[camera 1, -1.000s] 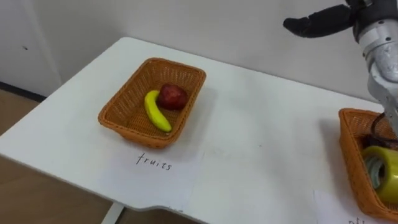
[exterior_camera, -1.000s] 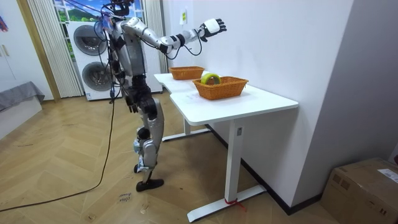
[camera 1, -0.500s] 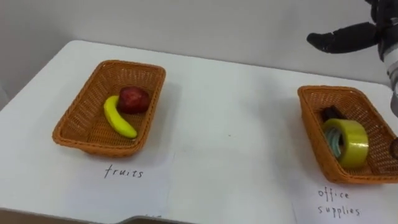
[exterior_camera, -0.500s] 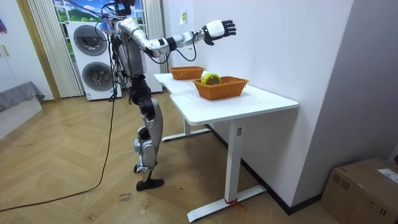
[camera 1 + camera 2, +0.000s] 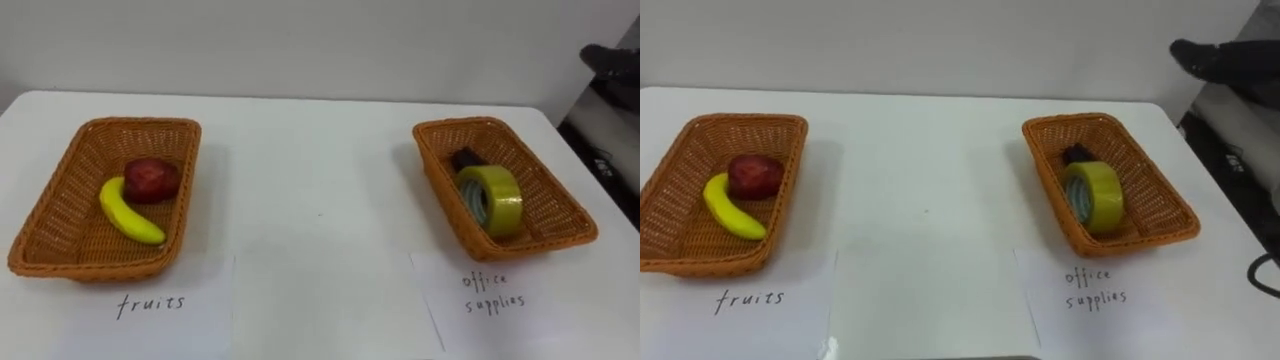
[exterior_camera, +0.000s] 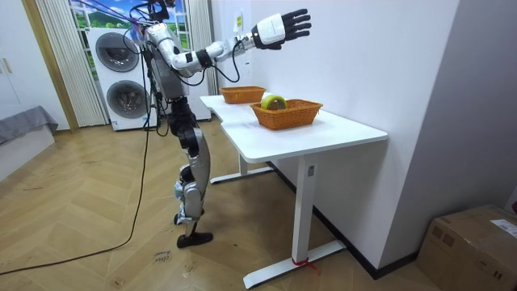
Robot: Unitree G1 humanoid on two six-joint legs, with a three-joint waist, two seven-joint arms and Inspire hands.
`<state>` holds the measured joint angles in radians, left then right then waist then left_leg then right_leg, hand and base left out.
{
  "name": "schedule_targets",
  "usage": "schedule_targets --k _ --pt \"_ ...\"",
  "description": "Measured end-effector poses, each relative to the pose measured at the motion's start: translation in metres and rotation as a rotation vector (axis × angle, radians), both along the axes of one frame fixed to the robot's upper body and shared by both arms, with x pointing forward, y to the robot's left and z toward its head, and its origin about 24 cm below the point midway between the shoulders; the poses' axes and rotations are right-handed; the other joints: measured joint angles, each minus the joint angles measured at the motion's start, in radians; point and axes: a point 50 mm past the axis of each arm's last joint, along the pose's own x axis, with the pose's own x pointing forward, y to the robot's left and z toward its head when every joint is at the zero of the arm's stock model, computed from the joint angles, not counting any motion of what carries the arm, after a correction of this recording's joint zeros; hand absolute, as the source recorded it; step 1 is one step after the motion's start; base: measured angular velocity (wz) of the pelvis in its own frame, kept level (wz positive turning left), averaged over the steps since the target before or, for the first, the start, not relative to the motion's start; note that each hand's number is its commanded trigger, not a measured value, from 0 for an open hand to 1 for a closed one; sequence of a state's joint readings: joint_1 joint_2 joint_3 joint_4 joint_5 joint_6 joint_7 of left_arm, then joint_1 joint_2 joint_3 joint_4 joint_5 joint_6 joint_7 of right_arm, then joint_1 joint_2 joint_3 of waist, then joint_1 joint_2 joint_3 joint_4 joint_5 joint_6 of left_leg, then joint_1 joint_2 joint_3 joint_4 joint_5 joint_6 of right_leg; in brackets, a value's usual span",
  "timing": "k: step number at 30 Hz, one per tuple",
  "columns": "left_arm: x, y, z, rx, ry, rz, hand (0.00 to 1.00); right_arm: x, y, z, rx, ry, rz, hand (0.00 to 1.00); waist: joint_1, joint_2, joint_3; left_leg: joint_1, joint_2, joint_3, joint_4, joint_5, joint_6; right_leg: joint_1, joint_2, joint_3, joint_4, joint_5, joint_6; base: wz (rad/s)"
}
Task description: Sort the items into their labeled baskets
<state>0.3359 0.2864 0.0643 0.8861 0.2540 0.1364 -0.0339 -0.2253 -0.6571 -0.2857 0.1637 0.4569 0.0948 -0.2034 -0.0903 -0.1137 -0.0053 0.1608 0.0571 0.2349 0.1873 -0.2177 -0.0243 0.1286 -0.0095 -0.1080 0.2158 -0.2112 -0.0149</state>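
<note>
Nearest on the white surface (image 5: 310, 215) lie two handwritten paper labels (image 5: 150, 305), one before each wicker basket. The left basket (image 5: 90, 268) holds a banana (image 5: 128, 212) touching a red apple (image 5: 150, 180). The right basket (image 5: 560, 205) holds a yellow-green tape roll (image 5: 490, 200) standing on edge, with a small dark item (image 5: 465, 158) behind it. Farther off, the right hand (image 6: 279, 26) hangs high above the surface, fingers spread wide, holding nothing.
</note>
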Motion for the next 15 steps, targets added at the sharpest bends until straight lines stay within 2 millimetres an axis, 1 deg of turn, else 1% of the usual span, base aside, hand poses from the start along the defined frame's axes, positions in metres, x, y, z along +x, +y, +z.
schedule_targets --k 2,3,5,6,8,9,12,13,15 --pt "-0.004 0.001 0.000 0.014 0.001 0.018 0.00 -0.013 -0.014 -0.005 0.033 0.000 -0.072 0.00 -0.002 -0.003 -0.0013 -0.003 0.000 0.006 -0.001 0.000 0.000 -0.002 0.000 0.000 -0.012 0.001 -0.001 -0.05" --pt "-0.007 0.002 0.001 0.020 0.005 0.025 0.00 -0.019 -0.019 -0.008 0.045 0.003 -0.107 0.00 -0.009 -0.004 -0.0015 -0.004 0.000 0.006 -0.001 -0.001 -0.001 -0.002 -0.001 0.000 -0.013 0.001 -0.001 0.00" --pt "-0.014 0.005 0.002 0.029 0.014 0.045 0.00 -0.026 -0.026 -0.012 0.051 0.010 -0.154 0.00 -0.014 -0.007 -0.0017 -0.004 0.000 0.007 -0.001 -0.002 -0.001 -0.002 -0.001 0.001 -0.012 0.001 -0.001 -0.03" --pt "-0.020 0.006 0.002 0.035 0.027 0.060 0.00 -0.029 -0.028 -0.013 0.053 0.010 -0.181 0.00 -0.018 -0.007 -0.0016 -0.004 0.000 0.009 -0.001 -0.001 -0.001 -0.003 0.000 0.004 -0.011 0.001 -0.001 -0.08" --pt "-0.025 0.007 0.002 0.038 0.041 0.071 0.00 -0.035 -0.035 -0.015 0.061 0.013 -0.220 0.00 -0.022 -0.006 -0.0017 -0.002 0.001 0.012 -0.001 -0.001 -0.001 -0.003 0.002 0.013 -0.012 0.001 -0.002 -0.08" --pt "-0.025 0.007 0.002 0.039 0.040 0.076 0.00 -0.040 -0.040 -0.018 0.065 0.021 -0.253 0.00 -0.021 -0.007 -0.0013 -0.002 0.001 0.012 -0.001 -0.002 -0.002 -0.003 0.004 0.018 -0.012 0.001 -0.002 -0.06" --pt "-0.027 0.008 0.003 0.039 0.042 0.083 0.00 -0.045 -0.043 -0.022 0.071 0.026 -0.293 0.00 -0.026 -0.006 -0.0005 -0.004 0.004 0.018 -0.001 -0.004 -0.005 -0.009 0.007 0.026 -0.013 0.001 -0.002 -0.08" --pt "-0.027 0.008 0.003 0.040 0.039 0.086 0.00 -0.049 -0.047 -0.023 0.084 0.028 -0.311 0.00 -0.029 -0.008 0.0004 -0.003 0.006 0.023 -0.001 -0.005 -0.006 -0.012 0.009 0.028 -0.015 0.001 -0.002 -0.08" --pt "-0.027 0.009 0.003 0.044 0.035 0.094 0.00 -0.056 -0.052 -0.026 0.109 0.026 -0.353 0.00 -0.029 -0.003 0.0012 -0.003 0.011 0.030 -0.001 -0.009 -0.009 -0.017 0.014 0.033 -0.014 0.002 -0.004 -0.12"
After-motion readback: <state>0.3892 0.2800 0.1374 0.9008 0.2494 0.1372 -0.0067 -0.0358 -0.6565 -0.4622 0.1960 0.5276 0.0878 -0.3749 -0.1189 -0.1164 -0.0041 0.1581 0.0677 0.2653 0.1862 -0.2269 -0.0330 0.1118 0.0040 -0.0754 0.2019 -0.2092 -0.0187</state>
